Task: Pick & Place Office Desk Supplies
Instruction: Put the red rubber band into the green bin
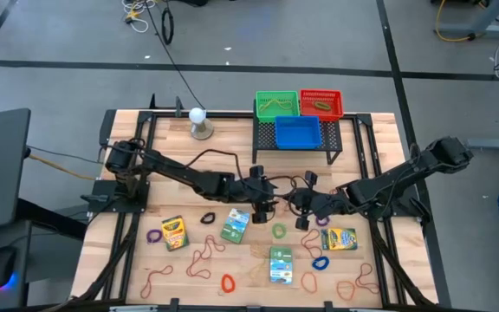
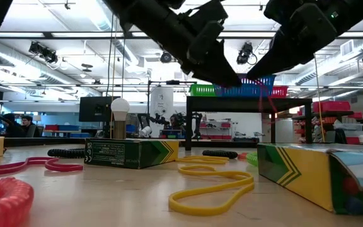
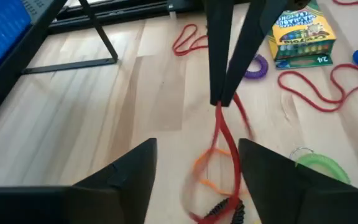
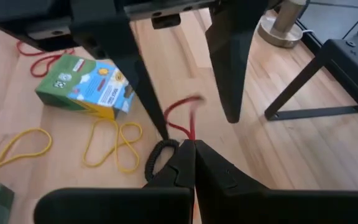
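Right end effector (image 4: 188, 163): my fingers are pressed together on a red rubber band (image 4: 180, 121), pinching its one end above the middle of the surface (image 1: 379, 139).
Left end effector (image 3: 194, 171): my fingers stand apart, with the red rubber band hanging loose in the gap between them; I have no grip on it.
Meeting point: both end effectors face each other, fingertips close, near the centre of the surface, in front of the black mesh rack (image 1: 306, 139).
Under the band: a black coil loop (image 4: 157, 158) and an orange loop (image 3: 207, 177) lie on the wood just below.
Crayon boxes: one green box (image 1: 235, 225) lies just in front of my left end effector, a yellow one (image 1: 339, 238) in front of my right, another yellow one (image 1: 173, 231) toward the left edge, one more green one (image 1: 281, 264) near the front edge.
Loose bands and loops: scattered along the front half, a purple loop (image 3: 257, 65) among them.
Rack trays: green (image 1: 277, 104), red (image 1: 321, 102), blue (image 1: 297, 132).
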Controlling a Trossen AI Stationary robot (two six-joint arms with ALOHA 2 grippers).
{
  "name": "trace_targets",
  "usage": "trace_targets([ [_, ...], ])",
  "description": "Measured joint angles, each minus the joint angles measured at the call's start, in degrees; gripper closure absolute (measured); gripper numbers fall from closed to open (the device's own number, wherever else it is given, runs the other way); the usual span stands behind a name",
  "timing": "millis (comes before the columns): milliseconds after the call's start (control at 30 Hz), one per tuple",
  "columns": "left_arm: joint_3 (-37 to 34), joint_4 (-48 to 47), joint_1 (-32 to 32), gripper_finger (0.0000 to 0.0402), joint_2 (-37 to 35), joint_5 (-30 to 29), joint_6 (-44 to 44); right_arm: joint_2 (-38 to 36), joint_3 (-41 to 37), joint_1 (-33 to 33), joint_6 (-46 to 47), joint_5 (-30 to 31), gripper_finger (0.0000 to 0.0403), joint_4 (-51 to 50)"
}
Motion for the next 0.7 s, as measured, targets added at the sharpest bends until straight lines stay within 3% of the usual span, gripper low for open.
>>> trace_targets([
  [267,0.33,-1.77,-1.85,0.0305,-0.22,-0.97,-1.40,0.00,0.00,0.00,-0.67,0.03,0.0398,1.40],
  [400,0.31,-4.14,-2.59,0.0381,-0.63,-5.81,-2.17,0.00,0.00,0.15,-0.69,0.04,0.0398,1.37],
  [567,0.32,-8.70,-2.68,0.0396,-3.70,-5.37,-6.60,0.00,-0.02,0.13,0.09,0.71,0.0391,1.60],
  [700,0.26,-13.27,-2.58,0.0397,-6.77,-5.74,-8.54,-0.02,-0.03,0.11,1.09,4.19,0.0354,1.38],
])
